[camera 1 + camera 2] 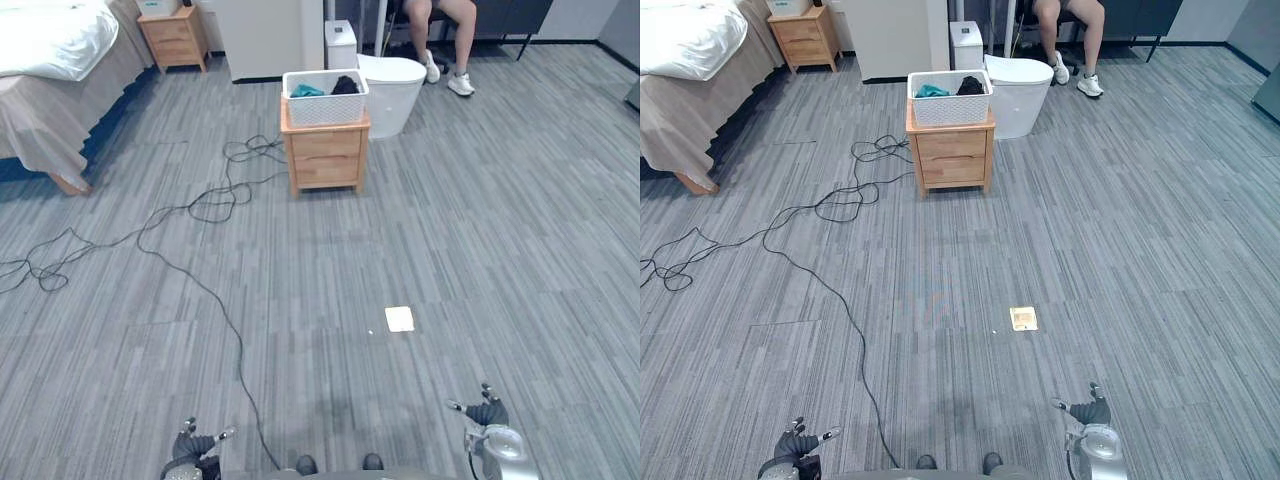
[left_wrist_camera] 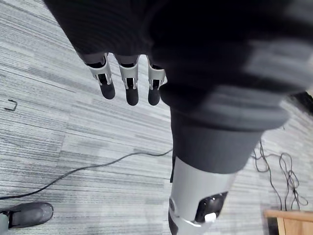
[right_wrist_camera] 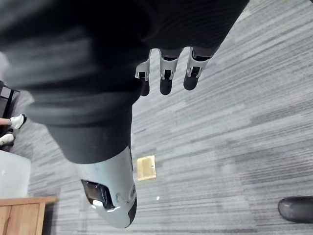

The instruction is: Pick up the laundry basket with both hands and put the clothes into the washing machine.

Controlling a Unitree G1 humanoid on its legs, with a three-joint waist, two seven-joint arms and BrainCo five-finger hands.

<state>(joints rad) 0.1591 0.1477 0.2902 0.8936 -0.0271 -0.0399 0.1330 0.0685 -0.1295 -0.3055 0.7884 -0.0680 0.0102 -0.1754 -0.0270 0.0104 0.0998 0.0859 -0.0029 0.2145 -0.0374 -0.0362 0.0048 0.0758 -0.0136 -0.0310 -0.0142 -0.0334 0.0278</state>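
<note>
Laundry basket (image 1: 325, 98), clothes (image 1: 345, 86) inside, sits atop the nightstand (image 1: 325, 155), well apart from the left robot hand (image 1: 192, 447) and right robot hand (image 1: 487, 412), both released and empty. Risk: an uneven two-sided grasp could tip it off an edge. A person (image 1: 440, 30) sits near behind.

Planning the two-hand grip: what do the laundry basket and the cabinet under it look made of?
The laundry basket looks like white matt plastic: its walls are a fine lattice. The cabinet looks like light wood or veneer, matt: tan drawer fronts.
</note>
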